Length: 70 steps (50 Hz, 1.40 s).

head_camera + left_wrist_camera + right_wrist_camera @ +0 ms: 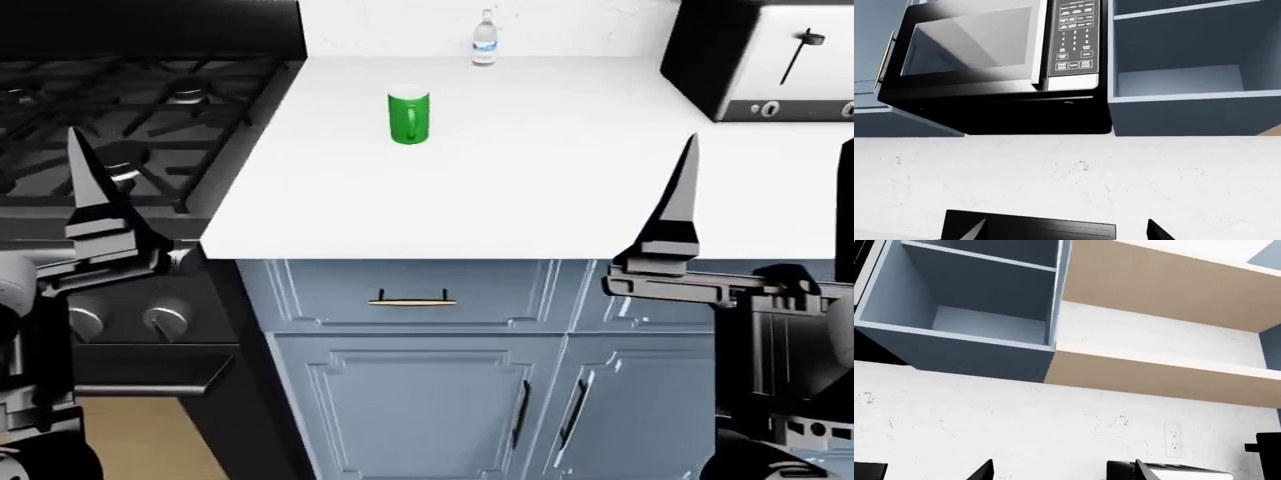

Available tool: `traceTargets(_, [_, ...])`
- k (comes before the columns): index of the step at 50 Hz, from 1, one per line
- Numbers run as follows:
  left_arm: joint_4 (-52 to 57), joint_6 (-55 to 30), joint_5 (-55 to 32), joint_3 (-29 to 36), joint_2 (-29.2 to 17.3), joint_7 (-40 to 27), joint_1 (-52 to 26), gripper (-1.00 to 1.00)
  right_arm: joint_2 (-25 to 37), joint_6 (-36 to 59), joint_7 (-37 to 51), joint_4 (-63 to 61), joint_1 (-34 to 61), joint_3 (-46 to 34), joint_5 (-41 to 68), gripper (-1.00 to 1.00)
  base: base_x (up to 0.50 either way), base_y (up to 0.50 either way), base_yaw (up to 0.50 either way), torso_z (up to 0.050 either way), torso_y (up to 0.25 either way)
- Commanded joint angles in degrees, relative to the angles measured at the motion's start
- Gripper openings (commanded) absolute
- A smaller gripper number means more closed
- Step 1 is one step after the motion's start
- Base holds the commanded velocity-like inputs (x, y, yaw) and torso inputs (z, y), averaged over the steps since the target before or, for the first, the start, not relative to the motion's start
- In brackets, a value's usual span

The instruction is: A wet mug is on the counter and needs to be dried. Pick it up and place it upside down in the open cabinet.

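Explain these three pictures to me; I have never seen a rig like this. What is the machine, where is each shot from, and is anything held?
These are simulator renders of a two-armed robot. The head view looks down at a white counter with a green mug, a water bottle and a toaster; a gas stove sits beside it. The dark spikes are the left gripper and right gripper, holding nothing. Both wrist cameras point up the wall: the left sees a microwave beside an open cabinet, the right sees that cabinet and wooden shelves. Its jaws stand apart.
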Motion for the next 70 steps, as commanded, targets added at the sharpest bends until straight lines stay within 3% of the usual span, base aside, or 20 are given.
traceTargets(1, [-0.55, 1.0, -0.54, 0.41, 0.1, -0.44, 0.63, 1.0, 0.24, 0.34, 0.55, -0.29, -0.06, -0.57, 0.4, 1.0, 0.0, 0.5, 0.0, 0.0, 0.0])
traceTargets(16, [-0.53, 1.25, -0.97, 0.84, -0.44, -1.13, 0.83, 1.0, 0.81, 0.38, 1.34, -0.77, -0.59, -0.38, 0.87, 1.0, 0.0, 0.44, 0.0, 0.0, 0.0])
traceTargets(25, [0.37, -1.13, -2.17, 0.93, -1.49, -1.49, -0.61, 1.0, 0.7, 6.96, 1.93, -3.35, 1.88, 0.66, 2.65, 1.0, 0.0, 0.0, 0.0, 0.0, 0.0])
traceTargets(31, [3.43, -17.15, -9.21, 0.27, -4.38, -2.26, -8.35, 1.0, 0.97, 23.25, -0.26, -6.94, 9.17, 2.93, 9.02, 1.0, 0.0, 0.0, 0.0, 0.0, 0.0])
traceTargets(37, [2.99, -39.89, -24.32, -4.99, -3.84, -4.98, -21.15, 1.0, -0.41, 47.39, -2.22, -8.27, 22.06, 9.17, 18.01, 1.0, 0.0, 0.0, 0.0, 0.0, 0.0])
traceTargets(42, [0.34, -51.93, -30.42, -5.61, -4.28, -6.52, -28.21, 1.0, -2.2, 64.96, -2.18, -6.41, 30.66, 12.82, 21.58, 1.0, 0.0, 0.0, 0.0, 0.0, 0.0])
traceTargets(49, [-4.89, -66.0, -35.5, -6.83, -3.8, -11.18, -38.57, 1.0, 4.93, 65.3, 25.5, 4.89, 37.18, 14.88, 54.14, 1.0, 0.0, 0.0, 0.0, 0.0, 0.0])
traceTargets(57, [-14.58, -65.99, -51.66, -5.1, -8.64, -25.98, -41.31, 1.0, 8.1, 65.11, 35.36, 11.66, 41.18, 13.46, 64.22, 1.0, 0.0, 0.0, 0.0, 0.0, 0.0])
traceTargets(63, [-17.81, -65.64, -57.74, -4.2, -9.91, -31.42, -42.75, 1.0, 10.45, 64.47, 40.86, 13.98, 43.38, 11.83, 70.77, 1.0, 0.0, 0.0, 0.0, 0.0, 0.0])
traceTargets(70, [-19.38, -63.51, -60.26, -4.59, -10.93, -33.67, -42.61, 1.0, 13.15, 61.92, 39.7, 12.26, 44.78, 8.53, 70.5, 1.0, 0.16, 0.0, 0.0, 0.0, 0.0])
